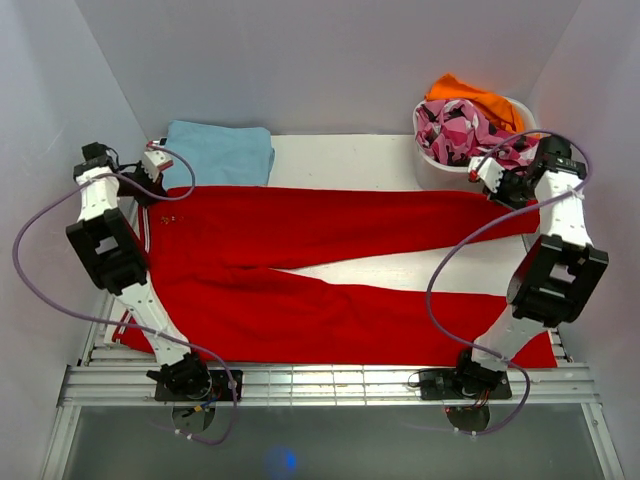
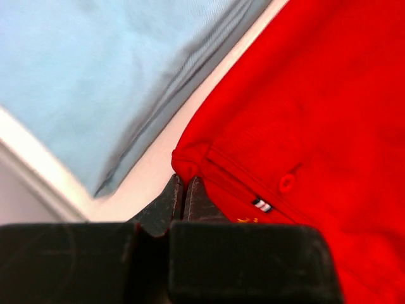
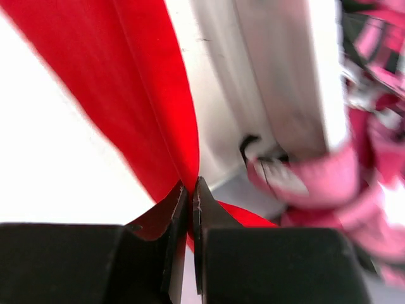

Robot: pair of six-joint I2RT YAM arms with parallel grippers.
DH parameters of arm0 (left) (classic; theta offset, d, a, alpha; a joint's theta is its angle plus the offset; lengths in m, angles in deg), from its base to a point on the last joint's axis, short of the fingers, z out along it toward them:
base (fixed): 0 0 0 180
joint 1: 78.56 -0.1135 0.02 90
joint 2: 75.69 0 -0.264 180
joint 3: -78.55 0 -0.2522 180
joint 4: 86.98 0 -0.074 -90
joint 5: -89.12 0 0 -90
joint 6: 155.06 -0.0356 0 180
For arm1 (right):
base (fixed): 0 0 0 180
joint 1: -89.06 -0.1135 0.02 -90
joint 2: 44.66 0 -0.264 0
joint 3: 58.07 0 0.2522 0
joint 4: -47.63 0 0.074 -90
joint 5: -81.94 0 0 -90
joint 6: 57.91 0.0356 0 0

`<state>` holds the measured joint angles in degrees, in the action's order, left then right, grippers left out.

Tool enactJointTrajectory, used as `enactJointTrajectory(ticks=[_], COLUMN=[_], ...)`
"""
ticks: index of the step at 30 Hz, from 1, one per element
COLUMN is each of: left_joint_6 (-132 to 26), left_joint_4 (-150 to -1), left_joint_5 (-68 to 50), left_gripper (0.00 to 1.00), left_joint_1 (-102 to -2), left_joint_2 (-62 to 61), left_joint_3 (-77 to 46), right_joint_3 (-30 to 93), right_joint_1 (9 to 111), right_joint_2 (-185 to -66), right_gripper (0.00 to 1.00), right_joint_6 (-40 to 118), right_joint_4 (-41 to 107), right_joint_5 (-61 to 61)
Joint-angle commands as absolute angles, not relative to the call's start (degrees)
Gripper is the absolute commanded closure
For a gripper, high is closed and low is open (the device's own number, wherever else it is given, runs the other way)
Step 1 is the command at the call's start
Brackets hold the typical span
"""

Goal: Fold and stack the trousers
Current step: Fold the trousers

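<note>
Where soft red trousers (image 1: 250, 250) lie flat, legs forked, cloth smooth

Right end effector (image 3: 192, 190): my jaws sat pressed together on an edge of the red trousers (image 3: 133, 82). The fabric ran up and left over the white bench (image 3: 50, 164). A pink-black-white patterned garment (image 3: 373, 171) lay blurred at right.
</note>
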<state>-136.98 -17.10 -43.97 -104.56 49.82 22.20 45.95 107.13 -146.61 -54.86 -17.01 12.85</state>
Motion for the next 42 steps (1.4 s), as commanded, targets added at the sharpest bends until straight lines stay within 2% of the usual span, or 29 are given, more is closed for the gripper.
enactJointTrajectory(ticks=[1,5,7,8,10,13,18,22,25,31,38,42], left_joint_6=[-131.34,-134.73,-138.42,-141.67,-149.85,-157.86,-160.25,-150.44,-143.48,-123.00,-111.73,-110.68], left_joint_4=[-30.31,-35.95,-33.95,-28.97,-24.64,-16.91,-8.36,-14.74,-21.60,-24.36,-23.47,-21.11], left_joint_5=[-47.36,-51.57,-53.52,-53.18,-50.12,-38.79,-20.70,-12.05,-10.46,-15.89,-17.32,-18.71], left_gripper=[1.00,1.00,1.00,1.00,1.00,1.00,1.00,1.00,1.00,1.00,1.00,1.00], left_joint_1=[-109.92,-115.46,-119.14,-120.21,-121.53,-122.15,-122.51,-122.50,-122.42,-121.28,-116.27,-114.51], left_joint_2=[34.64,20.40,12.92,10.72,4.48,-1.77,0.93,11.91,21.31,38.72,46.12,47.79], left_joint_3=[15.44,-0.38,-7.69,-9.97,-17.52,-29.12,-39.07,-42.95,-41.12,-21.18,-0.96,6.78], right_joint_3=[42.28,29.22,22.78,15.79,9.07,-0.96,-11.76,-16.52,-19.07,-19.71,-1.27,7.62], right_joint_1=[111.64,117.87,120.60,123.66,126.66,131.85,137.93,138.10,138.02,132.06,119.58,117.63], right_joint_2=[-137.31,-122.41,-116.49,-110.55,-105.24,-97.93,-97.12,-101.95,-104.50,-113.54,-127.79,-131.49], right_gripper=[0.92,0.92,0.92,0.92,0.92,0.92,0.92,0.92,0.92,0.92,0.92,0.92], right_joint_6=[-55.70,-62.54,-70.77,-73.87,-79.59,-89.35,-99.02,-98.43,-97.28,-88.35,-67.00,-64.32], right_joint_4=[-13.60,-13.86,-14.03,-14.03,-14.47,-18.50,-22.04,-14.33,-8.78,5.73,3.55,-0.93], right_joint_5=[11.45,14.96,15.93,16.89,17.08,15.76,8.83,6.18,4.51,1.70,1.34,1.87])
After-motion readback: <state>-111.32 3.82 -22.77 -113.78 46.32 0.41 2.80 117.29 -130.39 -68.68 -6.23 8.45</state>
